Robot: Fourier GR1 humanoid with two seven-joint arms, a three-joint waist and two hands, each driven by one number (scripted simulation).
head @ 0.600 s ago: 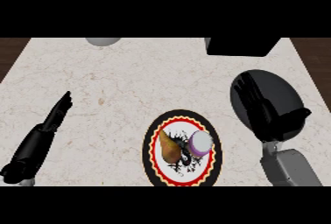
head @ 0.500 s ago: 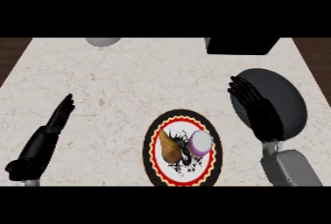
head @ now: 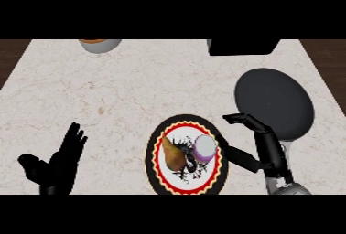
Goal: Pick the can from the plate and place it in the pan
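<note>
At the far left, the left hand rests open near the lower edge of the table, fingers straight and pointing up, holding nothing. To its right, at bottom centre, lies the plate, red-rimmed with a dark picture on its face, and the can lies on the plate's right half, its pale round end showing, so the can has not been lifted. Just right of the plate the right hand hovers with fingers spread and slightly bent, thumb reaching toward the can; it looks close beside the can but I cannot tell whether the thumb touches it, and nothing is held. Above and right of that hand lies the pan, a dark oval with nothing in it, its handle running down behind the forearm. At the top edge are a grey bowl on the left and a black box on the right, both well apart from the work. By my reading the task is at its start: the approach to the can is nearly made, while closing on it, lifting it, carrying it the short way up and right, and setting it in the pan are all left.
</note>
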